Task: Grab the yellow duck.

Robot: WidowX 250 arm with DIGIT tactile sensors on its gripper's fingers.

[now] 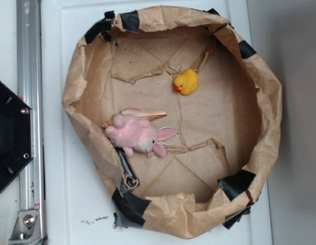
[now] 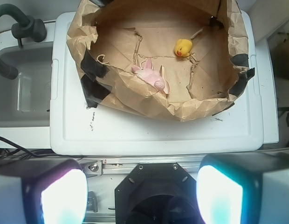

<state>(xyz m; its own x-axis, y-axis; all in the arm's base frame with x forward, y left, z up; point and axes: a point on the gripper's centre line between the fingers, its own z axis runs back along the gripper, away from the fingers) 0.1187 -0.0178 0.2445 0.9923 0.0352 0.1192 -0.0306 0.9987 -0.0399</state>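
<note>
A yellow duck (image 1: 187, 81) sits inside a brown paper nest (image 1: 270, 107), well apart from a pink bunny (image 1: 136, 135). The gripper (image 2: 142, 196), spread wide and empty, hangs outside the nest; a centred descent over the duck is advised.

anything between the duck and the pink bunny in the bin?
Mostly bare brown paper floor with creases and a torn seam; a thin, pale tan object lies between the yellow duck and the pink plush bunny. Clearest in the exterior view.

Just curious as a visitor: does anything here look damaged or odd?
Yes. The brown paper bin is crumpled, torn along its floor and patched with black tape. The pink bunny lies on its side; the yellow duck looks fine.
</note>
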